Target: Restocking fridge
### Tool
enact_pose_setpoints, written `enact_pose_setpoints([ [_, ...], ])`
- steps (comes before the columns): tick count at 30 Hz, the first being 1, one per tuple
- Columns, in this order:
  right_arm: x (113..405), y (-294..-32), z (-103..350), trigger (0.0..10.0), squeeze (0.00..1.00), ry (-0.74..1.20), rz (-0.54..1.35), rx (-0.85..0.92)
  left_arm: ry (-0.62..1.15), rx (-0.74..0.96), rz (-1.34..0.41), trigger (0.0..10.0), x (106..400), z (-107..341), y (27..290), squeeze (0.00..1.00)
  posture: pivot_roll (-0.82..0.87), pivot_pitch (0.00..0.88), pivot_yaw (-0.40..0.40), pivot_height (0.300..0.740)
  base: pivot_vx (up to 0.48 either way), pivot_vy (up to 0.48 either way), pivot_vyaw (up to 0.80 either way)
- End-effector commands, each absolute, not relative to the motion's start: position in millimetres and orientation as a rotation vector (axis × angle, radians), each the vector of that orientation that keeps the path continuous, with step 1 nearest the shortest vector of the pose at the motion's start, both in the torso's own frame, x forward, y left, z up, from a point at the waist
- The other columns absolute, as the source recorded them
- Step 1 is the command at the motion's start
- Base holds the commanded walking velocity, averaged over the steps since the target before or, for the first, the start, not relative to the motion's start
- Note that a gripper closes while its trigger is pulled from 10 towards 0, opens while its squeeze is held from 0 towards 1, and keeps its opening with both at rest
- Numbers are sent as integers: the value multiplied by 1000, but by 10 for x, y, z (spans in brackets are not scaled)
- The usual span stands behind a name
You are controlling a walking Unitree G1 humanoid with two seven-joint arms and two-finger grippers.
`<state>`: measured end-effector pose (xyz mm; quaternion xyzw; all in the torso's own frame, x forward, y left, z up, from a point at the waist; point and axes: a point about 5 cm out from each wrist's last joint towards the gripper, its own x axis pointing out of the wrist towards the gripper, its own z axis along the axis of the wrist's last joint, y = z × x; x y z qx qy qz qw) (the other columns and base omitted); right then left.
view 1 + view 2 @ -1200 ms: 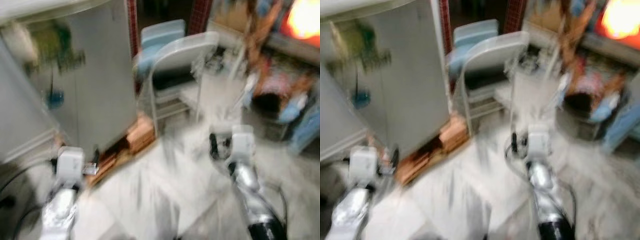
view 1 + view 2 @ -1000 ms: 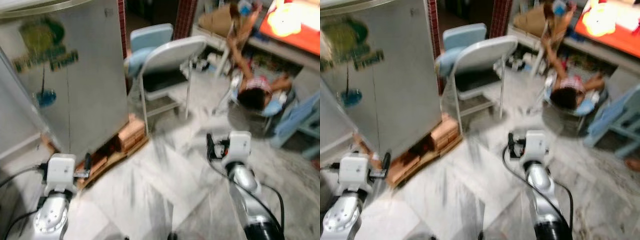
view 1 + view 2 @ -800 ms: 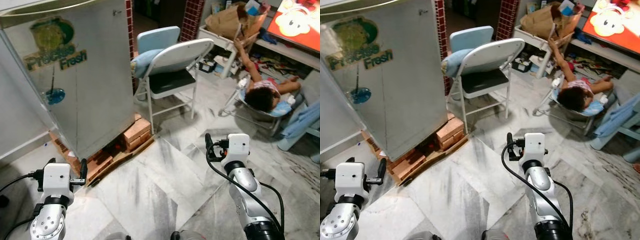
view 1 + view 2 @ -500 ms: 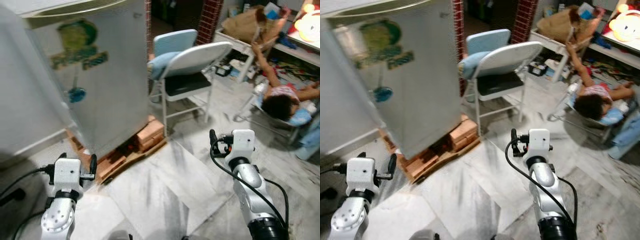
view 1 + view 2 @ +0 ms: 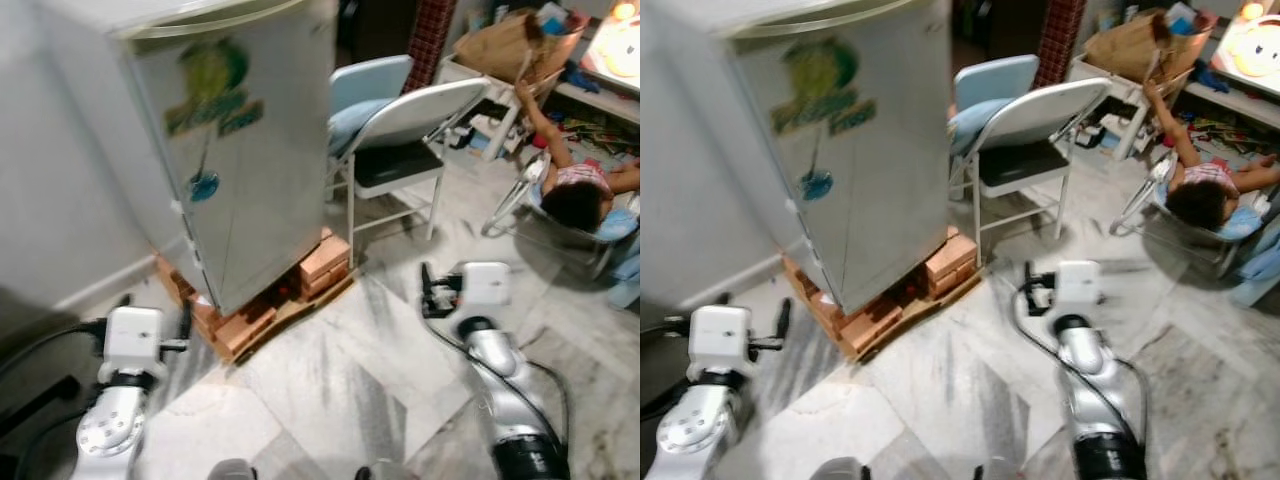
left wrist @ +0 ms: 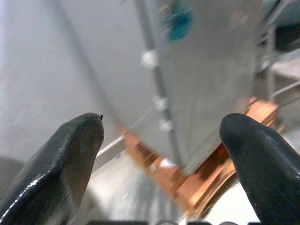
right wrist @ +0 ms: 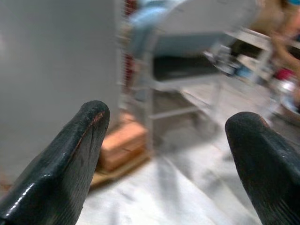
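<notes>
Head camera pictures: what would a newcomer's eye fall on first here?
First the tall grey fridge, standing on bricks at the robot's front left, with a green sticker on its door. Beside it stands a grey folding chair, and at far right a person lies in a low seat. Both open grippers, left and right, hang empty above the marble floor.

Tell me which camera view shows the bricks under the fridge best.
The left eye view: the bricks and the boards under the fridge show along its base. The right eye view matches. The left wrist view shows a blurred orange corner of them; the right wrist view, one blurred block.
</notes>
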<state>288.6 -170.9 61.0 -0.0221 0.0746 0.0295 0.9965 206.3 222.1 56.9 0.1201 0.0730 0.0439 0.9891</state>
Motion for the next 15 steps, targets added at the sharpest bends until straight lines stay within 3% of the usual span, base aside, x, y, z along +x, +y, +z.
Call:
enact_pose_setpoints([
  [1,2888,-1800,618,10000,0,149,46,-67,135,232,60,10000,2092,585,2148,0,10,43,-18,740,0,480,0],
  [5,2891,-1799,602,10000,0,156,37,-67,126,222,30,10000,2100,569,2118,0,1,36,-16,740,0,480,0],
  [15,2877,-1793,584,10000,0,157,35,-74,106,220,14,10000,2135,601,2094,0,3,32,-13,740,0,477,-545],
])
